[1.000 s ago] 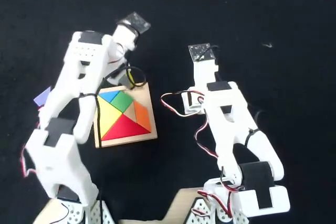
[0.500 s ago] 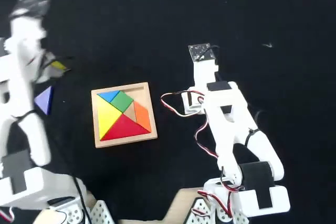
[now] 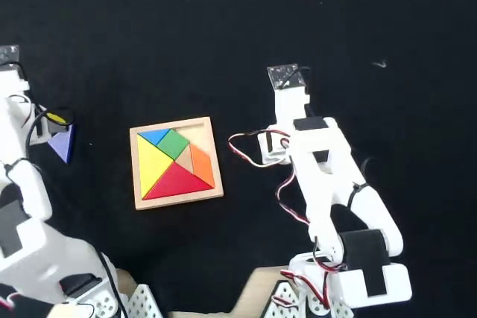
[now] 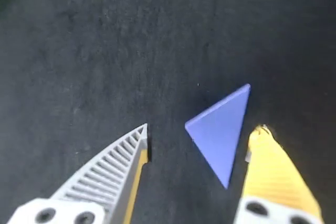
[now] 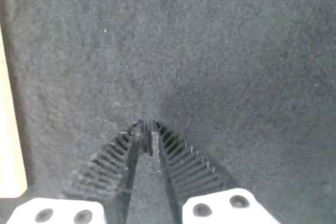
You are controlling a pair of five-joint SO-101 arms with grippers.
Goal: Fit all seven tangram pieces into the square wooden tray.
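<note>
The square wooden tray lies left of the table's middle and holds several coloured pieces: blue, green, yellow, red and orange. A small patch of bare wood shows among them. A blue-purple triangle lies flat on the black cloth at the far left. My left gripper hovers over it, open. In the left wrist view the triangle sits between the grey finger and the yellow finger, close to the yellow one. My right gripper is shut on nothing, just above the cloth.
The right arm stands to the right of the tray, with red and white cables looping toward it. A pale wooden edge borders the right wrist view. Black cloth covers the table's back and right.
The left arm has swung away from above the tray to the far left, ending over the blue-purple triangle. The right arm has kept still.
</note>
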